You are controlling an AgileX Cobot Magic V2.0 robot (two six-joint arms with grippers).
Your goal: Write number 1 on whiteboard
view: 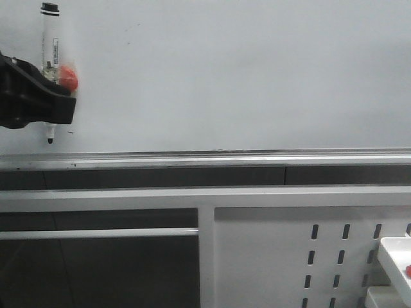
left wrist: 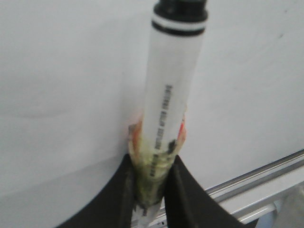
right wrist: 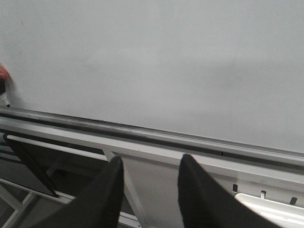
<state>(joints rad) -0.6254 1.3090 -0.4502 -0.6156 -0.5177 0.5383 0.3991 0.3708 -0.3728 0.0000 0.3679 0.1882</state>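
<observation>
Your left hand (view: 54,96) grips the marker (view: 49,45) upright, tip down against the whiteboard (view: 244,70) near its left edge. Only your right wrist view shows the right hand (right wrist: 148,190), parted and holding nothing, below the rail (right wrist: 156,135). You see no stroke yet.

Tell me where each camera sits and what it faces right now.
Front view: looks forward at the whiteboard and its rail; left claw holds the marker upright, tip down.
Left wrist view: on the left arm, close behind the marker clamped between its claw's fingers, facing the board.
Right wrist view: on the right arm, empty open claw toward the board.
All views share the whiteboard; no stroke shows.
</observation>
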